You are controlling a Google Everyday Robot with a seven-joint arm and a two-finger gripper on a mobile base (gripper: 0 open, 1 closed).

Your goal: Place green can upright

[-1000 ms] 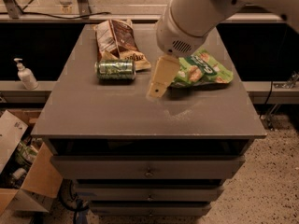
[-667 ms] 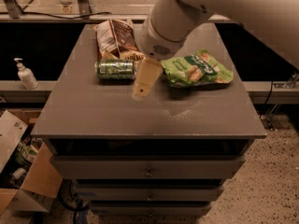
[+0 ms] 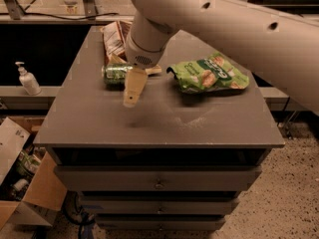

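The green can (image 3: 115, 74) lies sideways on the bench (image 3: 99, 126); hand (image 3: 130, 98) hangs just beside it, spread indeterminate. Glancing contact could roll it away.

A single camera looks from above and in front, tilted down at the grey surface (image 3: 199, 123), which fills most of the width, with the drawers (image 3: 158, 178) below. The arm (image 3: 239, 29) enters near the lens from the upper right. Its end effector (image 3: 131, 91) hangs just beside the green can (image 3: 114, 74).
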